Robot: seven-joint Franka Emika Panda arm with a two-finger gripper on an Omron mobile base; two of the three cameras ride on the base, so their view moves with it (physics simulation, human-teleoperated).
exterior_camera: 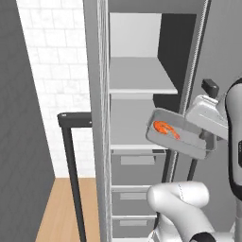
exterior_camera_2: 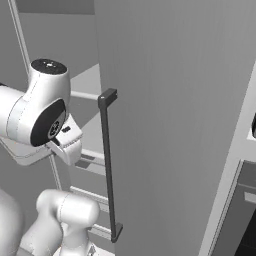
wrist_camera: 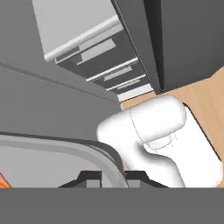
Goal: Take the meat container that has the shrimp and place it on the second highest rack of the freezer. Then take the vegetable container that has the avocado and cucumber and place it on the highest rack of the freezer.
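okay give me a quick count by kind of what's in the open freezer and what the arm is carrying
White shelves in the freezer: 2 (highest rack, second highest rack)
Grey drawers: 3
Meat container: 1
Shrimp: 1
Total: 7

A rendered home kitchen: a tall grey freezer [exterior_camera: 142,118] stands open, with white shelves [exterior_camera: 139,75] above grey drawers [exterior_camera: 137,170] and a long dark bar handle [exterior_camera_2: 107,165] on its door. White tiled wall [exterior_camera: 52,71] and wood floor [exterior_camera: 61,208] flank it.
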